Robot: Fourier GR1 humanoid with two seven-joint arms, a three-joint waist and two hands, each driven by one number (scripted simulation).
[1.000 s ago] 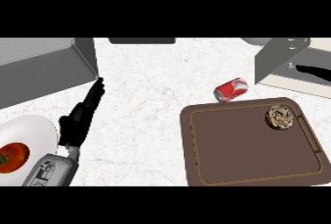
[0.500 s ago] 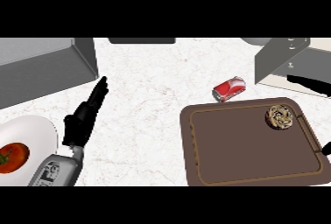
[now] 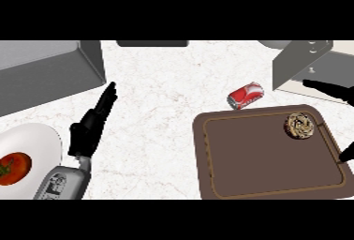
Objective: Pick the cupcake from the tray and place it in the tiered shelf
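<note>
White plate (image 3: 38, 145) with one tomato (image 3: 14, 168) far left; left hand (image 3: 93, 124) beside it, fingers straight, holding nothing. One red can (image 3: 246, 95) mid-worktop. One cupcake (image 3: 301, 125) in tray's (image 3: 269, 187) far-right corner. Right hand (image 3: 335, 90) just right of it, fingers spread either side, empty; clearly the nearer. Shelf (image 3: 304, 61) far right.

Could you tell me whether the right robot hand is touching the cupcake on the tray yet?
Apart. In the head view the right robot hand shows at the right edge, with bare tray between its fingers and the cupcake.
</note>
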